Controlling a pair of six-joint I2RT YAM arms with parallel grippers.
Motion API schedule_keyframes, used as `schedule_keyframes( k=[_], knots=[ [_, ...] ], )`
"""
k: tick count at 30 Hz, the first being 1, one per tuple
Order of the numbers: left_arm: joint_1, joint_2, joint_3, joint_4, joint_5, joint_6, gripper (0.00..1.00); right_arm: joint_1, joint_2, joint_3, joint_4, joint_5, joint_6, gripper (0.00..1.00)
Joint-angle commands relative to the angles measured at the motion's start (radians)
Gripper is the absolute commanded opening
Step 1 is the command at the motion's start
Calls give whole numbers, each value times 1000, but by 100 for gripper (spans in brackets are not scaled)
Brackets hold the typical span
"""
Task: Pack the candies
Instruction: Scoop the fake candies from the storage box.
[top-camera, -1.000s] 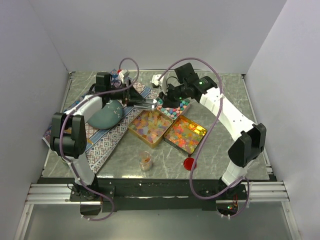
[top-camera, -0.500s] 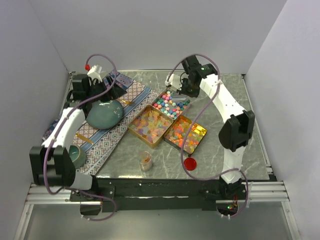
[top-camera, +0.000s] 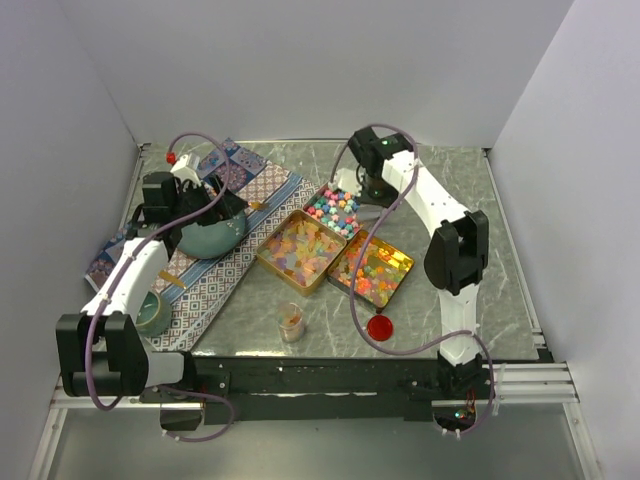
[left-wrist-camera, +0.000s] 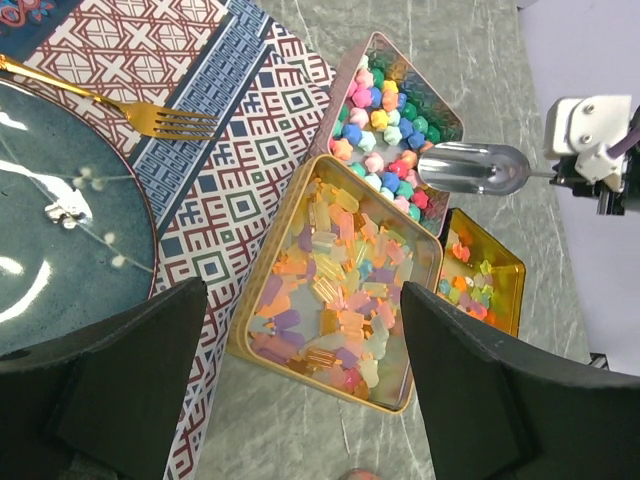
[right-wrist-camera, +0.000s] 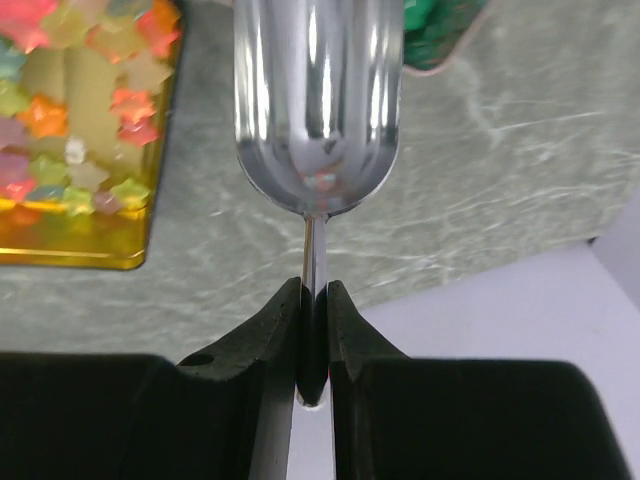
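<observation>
R gripper (right-wrist-camera: 313, 340): fingers clamped on scoop (right-wrist-camera: 317, 110) handle (metal stem); bowl just beyond centre tin (left-wrist-camera: 270, 262). L gripper (left-wrist-camera: 300, 340): fingers wide apart, empty, left of tin. Candies (left-wrist-camera: 345, 300): in centre tin plus two neighbouring tins (left-wrist-camera: 500, 270).

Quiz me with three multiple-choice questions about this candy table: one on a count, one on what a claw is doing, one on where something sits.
1. How many tins hold candies? A two; B three; C five.
2. The right gripper is: A open and empty; B shut on the scoop by its handle; C shut on a candy.
3. The red disc lies: A inside a tin; B in the scoop; C on the bare table.

Answers:
1 B: three tins cluster mid-table.
2 B: its jaws pinch the thin handle.
3 C: it sits on the stone, on the arm-base side of the tins.
</observation>
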Motion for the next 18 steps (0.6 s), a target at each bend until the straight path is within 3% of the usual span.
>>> schedule_keyframes(
  k=[1,8,18],
  knots=[
    [-1,-8,-3,73,20,-13,84,12,-68,-21,-140,60,23,0],
    [1,18,7,77,45,-27,84,35,51,109,-138,150,112,0],
    [27,-19,-85,168,56,-61,84,65,142,177,-138,325,14,0]
  ],
)
